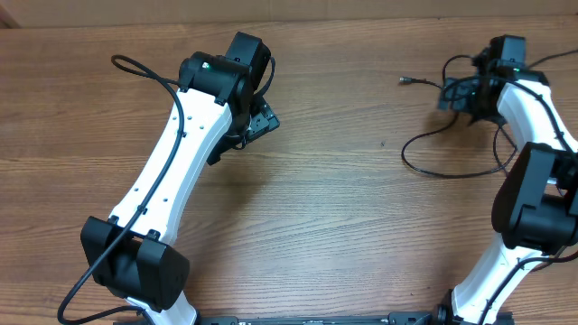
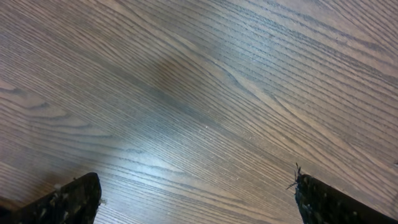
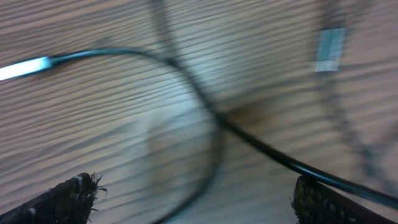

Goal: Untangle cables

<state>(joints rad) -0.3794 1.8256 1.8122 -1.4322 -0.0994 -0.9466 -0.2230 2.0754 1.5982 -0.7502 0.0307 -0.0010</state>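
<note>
Cables (image 3: pixel 249 140) seen running diag. between jaws of R gripper (image 3: pixel 193 190), spread wide, nothing gripped. L gripper (image 2: pixel 196 196) likewise wide, empty, well apart from cables; R nearer.

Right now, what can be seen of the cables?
The cables are thin, black, flexible cords lying on the wooden table at its far right. One sweeps a loose loop; a small plug end points left. The blurred right wrist view shows strands crossing and a silvery plug. The right gripper is over them, jaws open; contact cannot be told.
</note>
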